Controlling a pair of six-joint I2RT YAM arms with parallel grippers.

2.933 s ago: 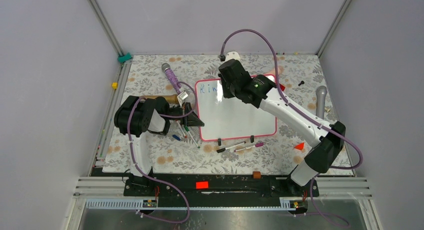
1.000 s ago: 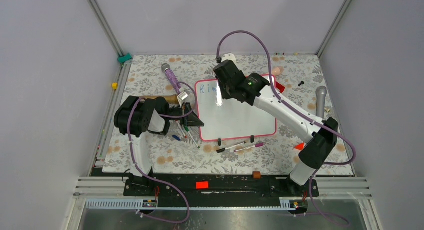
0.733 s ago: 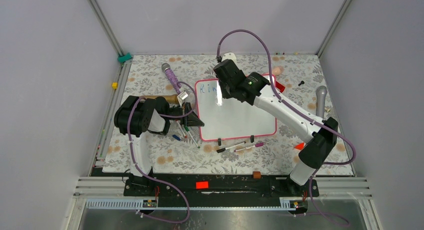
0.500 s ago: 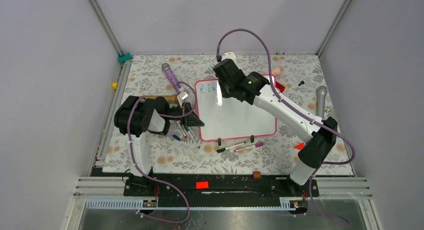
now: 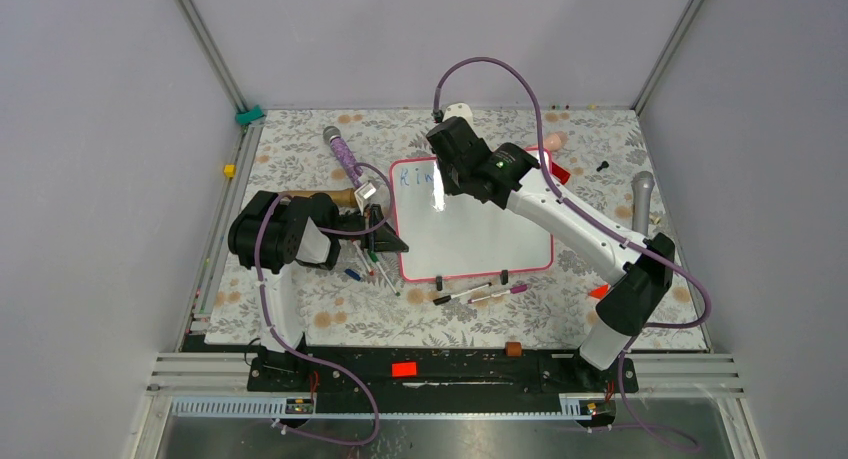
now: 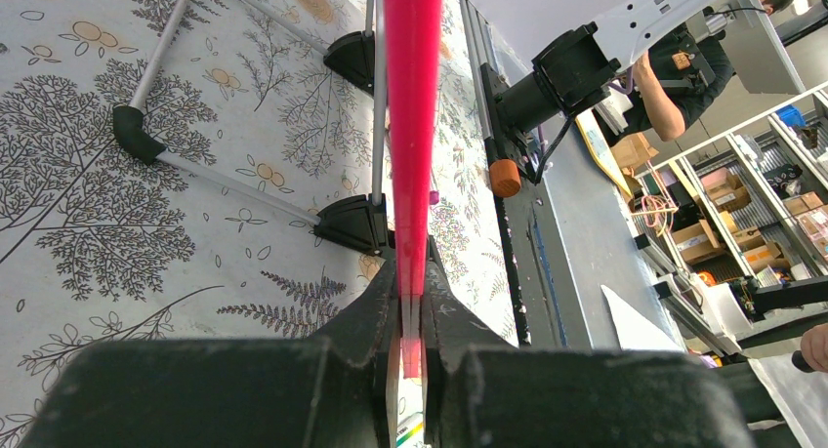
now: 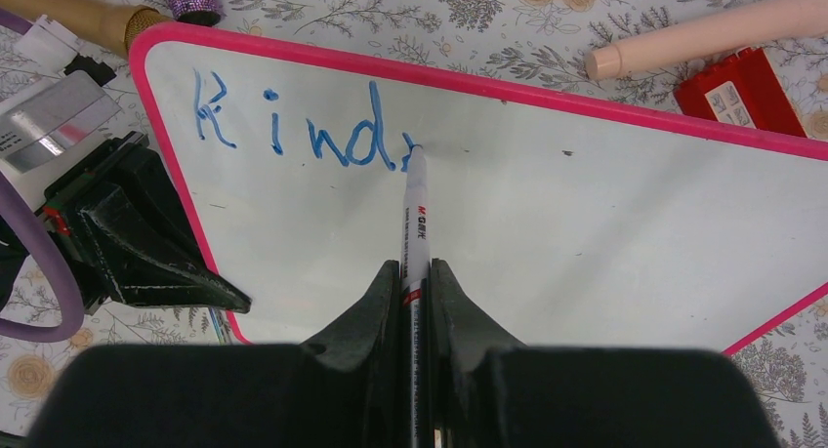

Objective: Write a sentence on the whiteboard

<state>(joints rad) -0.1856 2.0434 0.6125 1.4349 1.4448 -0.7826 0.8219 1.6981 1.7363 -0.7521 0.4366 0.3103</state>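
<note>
The whiteboard (image 5: pixel 480 234) stands on legs on the flowered cloth, its white face (image 7: pixel 586 204) edged by a pink rim (image 6: pixel 412 126). My left gripper (image 5: pixel 395 244) is shut on the rim of its left edge, which runs between the jaws (image 6: pixel 412 272). Over the board's far left part, my right gripper (image 5: pixel 440 184) is shut on a white marker (image 7: pixel 416 209). The marker's tip touches the board just past the blue letters "Kind" (image 7: pixel 293 136). Two black clip feet (image 5: pixel 438 282) sit on the near rim.
Loose markers (image 5: pixel 480 294) lie in front of the board, more pens (image 5: pixel 370 264) lie by its left edge. A purple glitter microphone (image 5: pixel 343 157) and wooden handle (image 5: pixel 335 194) are far left. A red block (image 5: pixel 562 172), grey microphone (image 5: pixel 642 199) and orange triangle (image 5: pixel 599 292) are right.
Since the oldest frame my right wrist has shifted slightly left over the board's top. Over the last second nothing has visibly moved; the left arm has stayed still.
</note>
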